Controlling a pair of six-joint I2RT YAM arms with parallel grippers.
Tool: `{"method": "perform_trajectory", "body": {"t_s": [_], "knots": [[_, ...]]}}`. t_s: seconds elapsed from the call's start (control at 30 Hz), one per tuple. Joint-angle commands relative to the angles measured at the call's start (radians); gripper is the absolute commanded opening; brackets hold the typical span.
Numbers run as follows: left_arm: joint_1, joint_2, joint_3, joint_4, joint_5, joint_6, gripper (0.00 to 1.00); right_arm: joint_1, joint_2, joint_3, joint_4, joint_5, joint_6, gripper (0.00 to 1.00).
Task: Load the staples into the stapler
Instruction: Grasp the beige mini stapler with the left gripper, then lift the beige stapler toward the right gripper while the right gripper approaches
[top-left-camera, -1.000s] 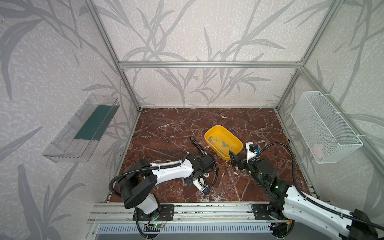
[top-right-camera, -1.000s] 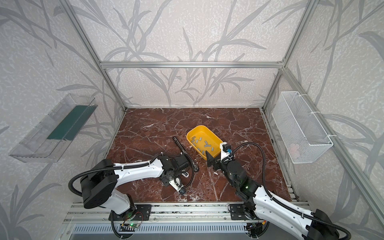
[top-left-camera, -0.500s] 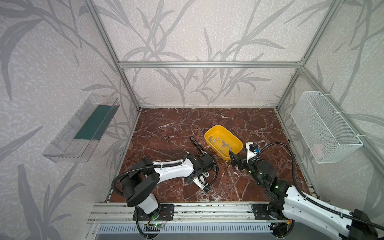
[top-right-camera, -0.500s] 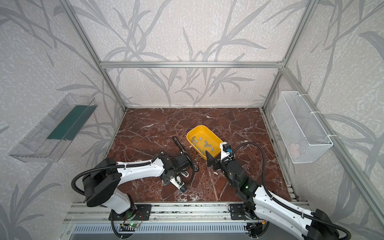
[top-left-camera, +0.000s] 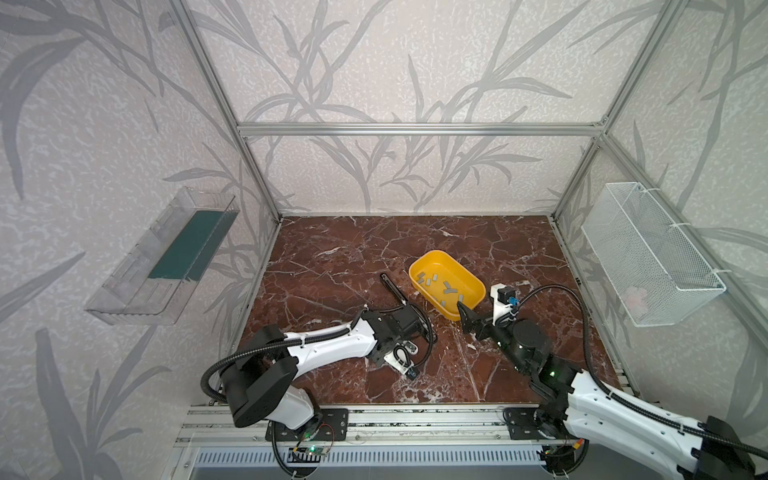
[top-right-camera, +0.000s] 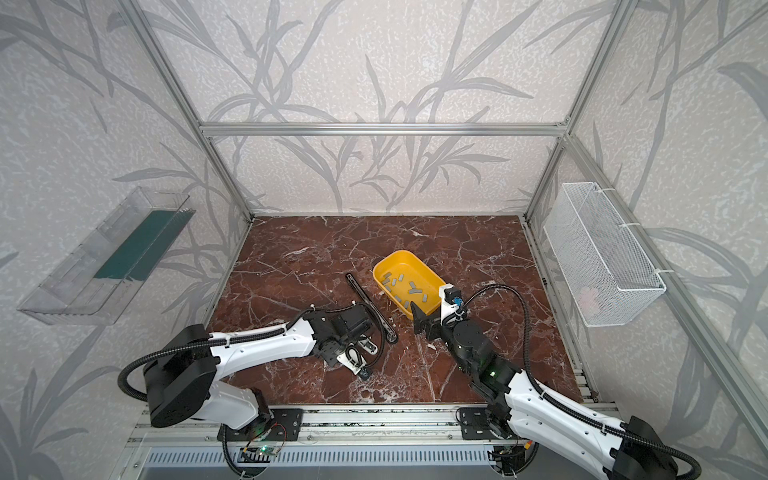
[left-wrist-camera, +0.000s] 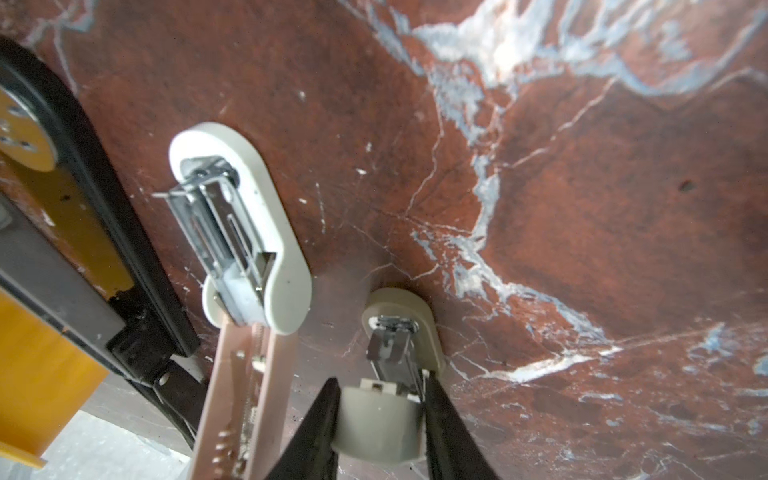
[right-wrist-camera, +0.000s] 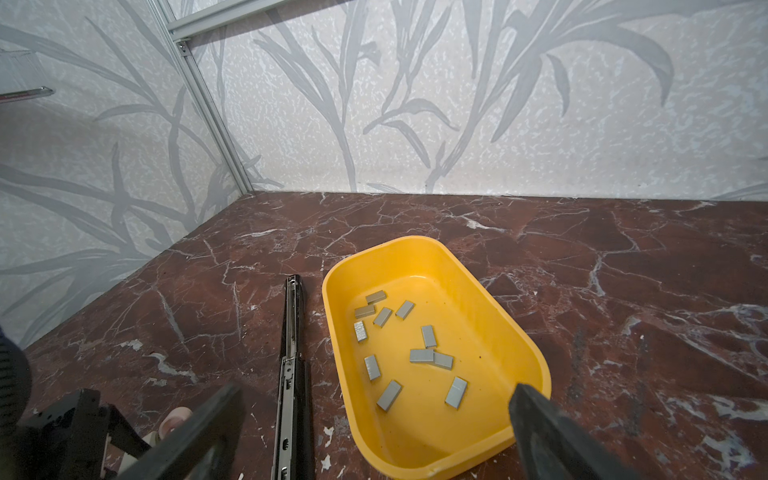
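Observation:
Several grey staples (right-wrist-camera: 422, 355) lie loose in a yellow tray (right-wrist-camera: 415, 239), seen in both top views (top-left-camera: 436, 252) (top-right-camera: 399, 252). My left gripper (left-wrist-camera: 380, 399) is shut on the rounded end of a cream mini stapler (left-wrist-camera: 374, 428), whose metal magazine (left-wrist-camera: 390, 345) lies bare. A second cream mini stapler (left-wrist-camera: 282, 249) lies open beside it on a pink arm (left-wrist-camera: 232, 395). A long black stapler (top-left-camera: 392, 286) lies open just left of the tray. My right gripper (right-wrist-camera: 376, 390) hangs open over the tray's near end, holding nothing. In both top views the left wrist hides its own fingers.
A clear shelf (top-left-camera: 166, 257) hangs on the left wall and a white wire basket (top-left-camera: 648, 257) on the right wall. The marble floor (top-left-camera: 353, 249) ends at an aluminium rail (top-left-camera: 415, 415) in front. The black stapler (left-wrist-camera: 95, 174) lies close to the left gripper.
The left wrist has shifted only slightly over the mini staplers. The right arm has stayed still above the tray's near end.

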Motion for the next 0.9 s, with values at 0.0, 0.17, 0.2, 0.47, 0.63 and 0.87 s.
{"method": "perform_trajectory", "body": {"t_s": [0.0,0.17,0.2,0.47,0.63,0.87], "knots": [[0.004,0.014,-0.001,-0.019,0.001,0.019,0.30,-0.002,0.001,0.018,0.022,-0.004,0.011,0.99],[0.004,0.039,0.014,-0.036,-0.002,0.011,0.16,-0.002,0.001,0.018,0.021,-0.004,0.012,0.99],[0.006,0.036,0.017,-0.036,-0.004,0.008,0.12,-0.002,0.000,0.019,0.021,-0.004,0.012,0.99],[0.047,-0.126,0.063,-0.039,0.135,-0.069,0.00,-0.003,-0.010,0.006,0.037,0.023,0.025,0.99],[0.090,-0.231,0.062,0.042,0.205,-0.105,0.00,-0.003,-0.023,-0.002,0.064,-0.019,0.040,0.99],[0.130,-0.324,0.155,0.105,0.389,-0.288,0.00,-0.004,0.052,0.000,0.220,-0.304,-0.003,0.78]]}}
